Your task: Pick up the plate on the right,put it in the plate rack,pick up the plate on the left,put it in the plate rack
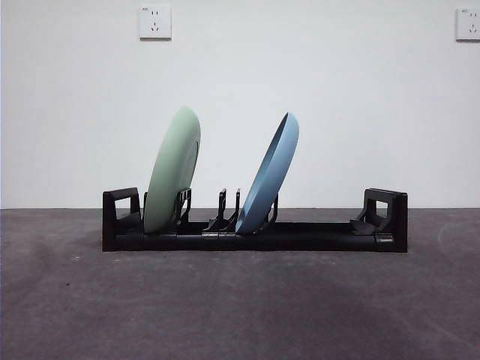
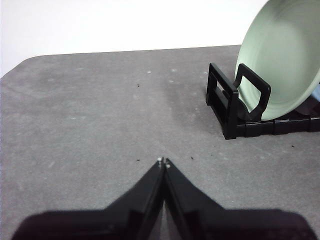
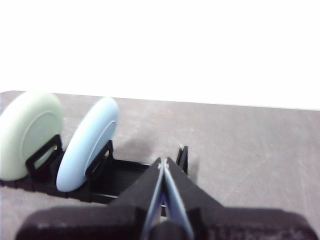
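The long black plate rack (image 1: 300, 238) lies across the table. A pale green plate (image 1: 172, 171) leans in its left slots and a light blue plate (image 1: 268, 174) leans in the middle slots. In the left wrist view my left gripper (image 2: 163, 161) is shut and empty over bare table, apart from the rack's end (image 2: 231, 107) and the green plate (image 2: 282, 60). In the right wrist view my right gripper (image 3: 162, 163) is shut and empty, off the rack's other end (image 3: 183, 159), with the blue plate (image 3: 87, 145) and green plate (image 3: 27, 132) beyond. Neither gripper shows in the front view.
The dark grey table (image 1: 240, 307) runs in front of the rack. A white wall with two power sockets (image 1: 154, 22) stands behind. The rack's right half (image 1: 330, 234) holds no plate.
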